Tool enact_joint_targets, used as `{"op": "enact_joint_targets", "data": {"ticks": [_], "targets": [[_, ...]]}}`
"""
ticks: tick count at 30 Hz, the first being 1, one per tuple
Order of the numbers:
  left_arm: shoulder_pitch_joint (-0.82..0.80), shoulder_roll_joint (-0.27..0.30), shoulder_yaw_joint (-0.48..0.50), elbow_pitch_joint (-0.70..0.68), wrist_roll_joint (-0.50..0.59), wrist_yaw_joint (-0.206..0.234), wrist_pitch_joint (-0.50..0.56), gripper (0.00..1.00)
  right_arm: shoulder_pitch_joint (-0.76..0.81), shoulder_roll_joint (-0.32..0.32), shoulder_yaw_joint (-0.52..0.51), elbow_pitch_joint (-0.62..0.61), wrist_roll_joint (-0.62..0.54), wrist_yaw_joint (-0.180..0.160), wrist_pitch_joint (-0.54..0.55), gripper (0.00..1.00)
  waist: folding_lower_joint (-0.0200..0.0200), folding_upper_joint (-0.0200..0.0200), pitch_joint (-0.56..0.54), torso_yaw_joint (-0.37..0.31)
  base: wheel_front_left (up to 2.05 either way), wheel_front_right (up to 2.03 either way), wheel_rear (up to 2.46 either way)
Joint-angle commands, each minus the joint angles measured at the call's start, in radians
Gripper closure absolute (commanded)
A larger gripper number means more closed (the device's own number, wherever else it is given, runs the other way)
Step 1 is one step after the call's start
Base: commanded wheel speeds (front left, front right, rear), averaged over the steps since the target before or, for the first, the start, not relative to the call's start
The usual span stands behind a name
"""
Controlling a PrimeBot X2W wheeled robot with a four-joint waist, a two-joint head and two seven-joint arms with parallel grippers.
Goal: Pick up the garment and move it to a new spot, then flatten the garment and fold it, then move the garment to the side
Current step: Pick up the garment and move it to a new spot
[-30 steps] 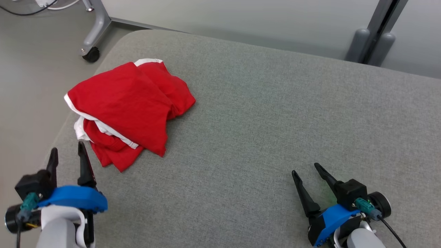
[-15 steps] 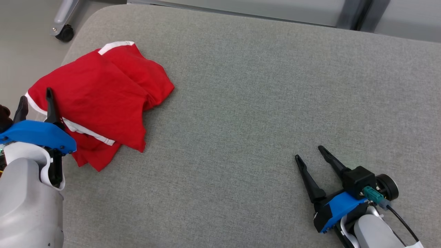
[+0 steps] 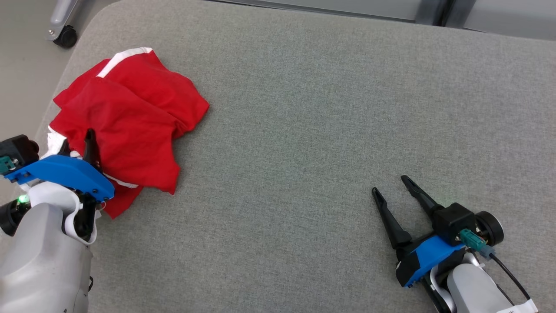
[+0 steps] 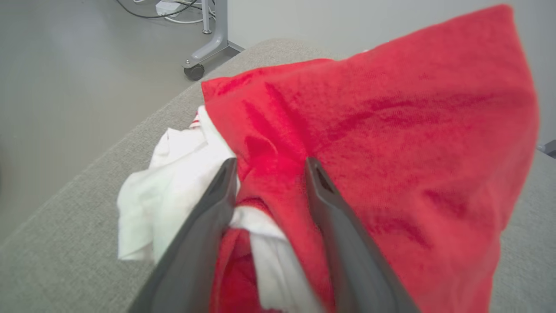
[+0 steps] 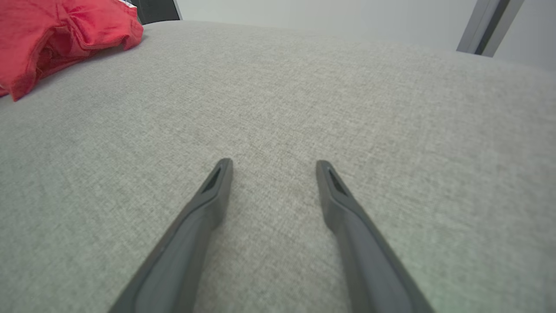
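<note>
Crumpled red garment (image 3: 130, 117), white-trimmed, lies bunched at the left.

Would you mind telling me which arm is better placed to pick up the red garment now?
Left. The left gripper straddles a fold of the red garment near the left edge of the grey cushion, jaws apart. The right gripper lies open over bare cushion, well away from the cloth.

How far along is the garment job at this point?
Nothing looks done: the garment lies crumpled at the left corner of the cushion. In hand: the left gripper straddles a fold, jaws open. The right gripper sits open over bare cushion. Left: lifting, moving, flattening, folding, setting aside.
</note>
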Motion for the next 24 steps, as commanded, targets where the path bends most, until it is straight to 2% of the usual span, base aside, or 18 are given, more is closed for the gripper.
{"op": "enact_joint_targets", "data": {"ticks": [1,7,13,16,20,24], "targets": [[0.006,0.007,-0.016,-0.002,-0.009,-0.002,-0.012,1.0,0.017,-0.023,-0.01,0.049,0.01,-0.003,0.014,0.0,0.0001,0.0,-0.003,-0.002,0.0,0.0,0.0],[-0.006,0.024,-0.098,-0.032,-0.036,-0.002,-0.052,1.0,0.014,-0.011,-0.013,0.052,0.014,-0.003,0.013,0.0,0.0001,0.0,-0.023,-0.006,0.0,0.0,0.0],[-0.057,0.1,-0.208,-0.152,-0.042,-0.002,-0.167,1.0,0.032,0.028,-0.019,0.046,0.021,-0.002,0.008,0.0,0.0001,0.0,-0.085,-0.036,0.0,0.0,0.0],[-0.092,0.124,-0.275,-0.222,-0.031,-0.002,-0.189,1.0,0.046,0.042,-0.026,0.046,0.023,-0.002,0.008,0.0,0.0001,0.0,-0.12,-0.058,0.0,0.0,0.0],[-0.13,0.134,-0.357,-0.318,-0.026,-0.002,-0.204,1.0,0.075,0.063,-0.039,0.053,0.026,-0.002,0.007,0.0,0.0001,0.0,-0.17,-0.103,0.0,0.0,0.0],[-0.148,0.111,-0.435,-0.403,-0.035,-0.002,-0.211,1.0,0.1,0.079,-0.053,0.054,0.028,-0.002,0.007,0.0,0.0001,0.0,-0.208,-0.166,0.0,0.0,0.0]]}}
